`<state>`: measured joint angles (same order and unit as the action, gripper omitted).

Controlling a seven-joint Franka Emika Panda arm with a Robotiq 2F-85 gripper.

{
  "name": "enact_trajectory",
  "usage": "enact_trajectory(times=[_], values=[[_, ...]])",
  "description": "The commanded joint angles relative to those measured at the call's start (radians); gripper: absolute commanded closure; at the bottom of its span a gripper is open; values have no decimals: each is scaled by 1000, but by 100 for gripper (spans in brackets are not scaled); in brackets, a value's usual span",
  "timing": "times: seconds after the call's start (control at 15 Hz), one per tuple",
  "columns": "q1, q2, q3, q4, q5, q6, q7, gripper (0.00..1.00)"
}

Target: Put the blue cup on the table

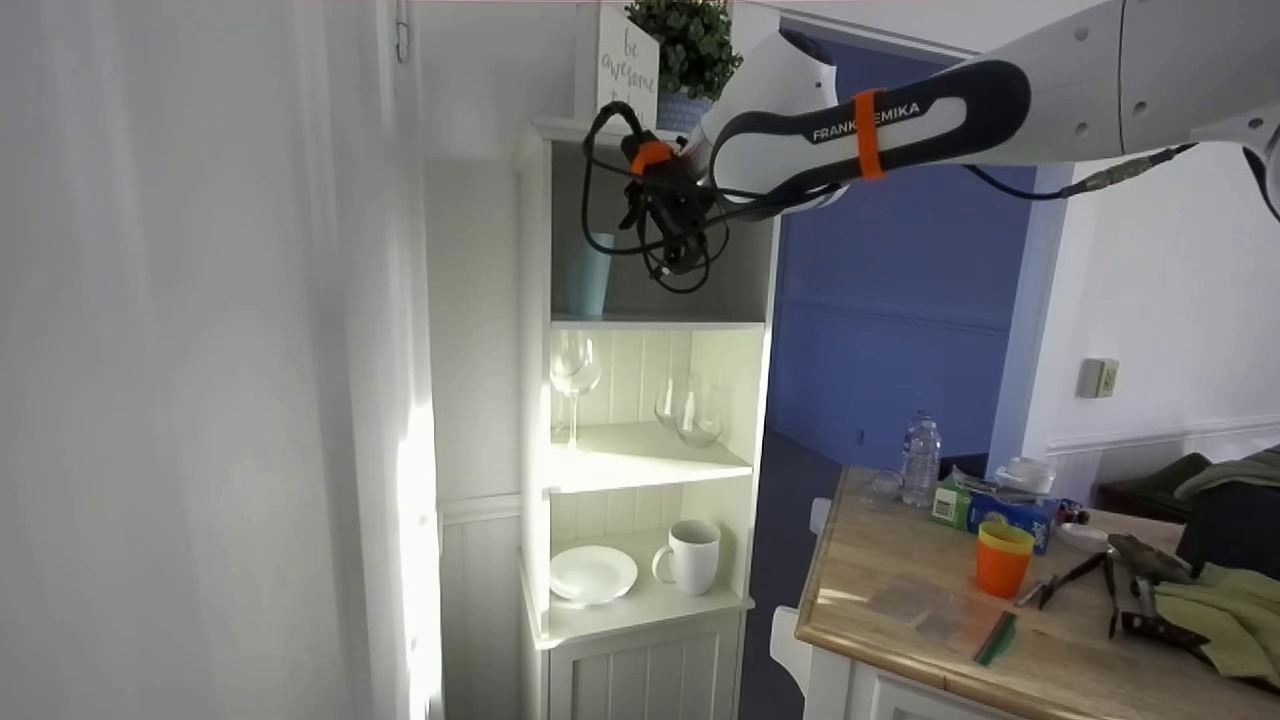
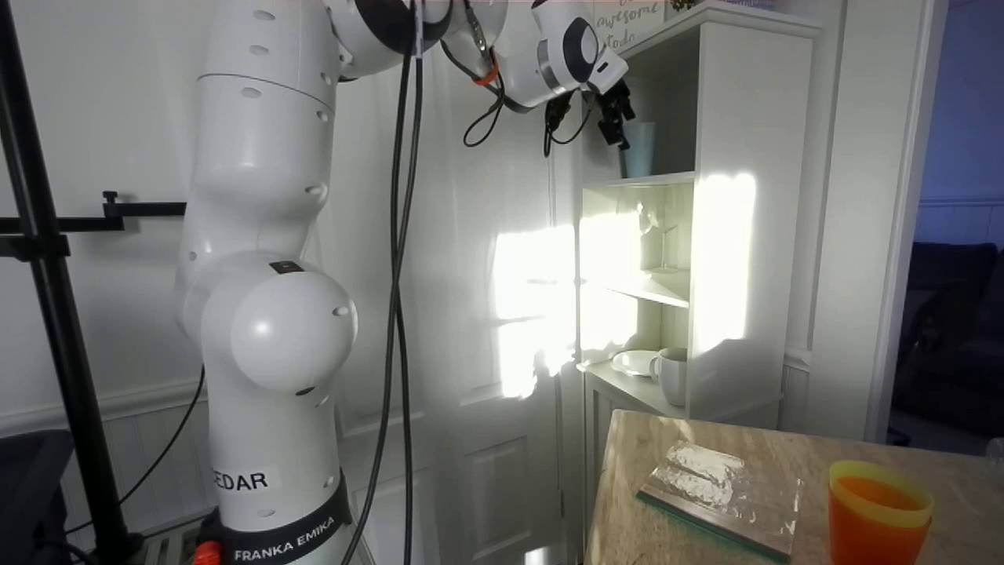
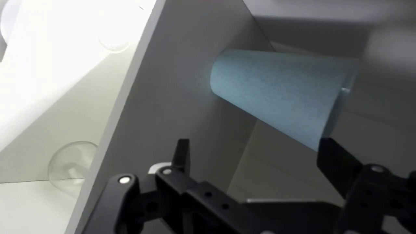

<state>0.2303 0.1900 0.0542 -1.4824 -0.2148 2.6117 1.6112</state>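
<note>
In the wrist view, looks like the approach before grasping; calls next for lining up the black two-fingered gripper (image 3: 255,152), spread wide and holding nothing, then closing around the tapered pale-blue tumbler (image 3: 276,94) at upper right, beyond the gripper and overlapping one tip; cannot tell whether touching. In an exterior view, stands upright on the top shelf (image 1: 690,324) of the tall white cabinet (image 1: 630,395), below and left of the gripper. In an exterior view, appears just right of the gripper, with the light-wood table (image 2: 784,447) at lower right.
</note>
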Motion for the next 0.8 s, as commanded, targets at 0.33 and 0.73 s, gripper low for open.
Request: enact_trajectory(times=[0.33, 0.73], values=[[6, 50, 14, 69, 20, 49, 50, 0], [9, 126, 5, 66, -20, 265, 68, 0]])
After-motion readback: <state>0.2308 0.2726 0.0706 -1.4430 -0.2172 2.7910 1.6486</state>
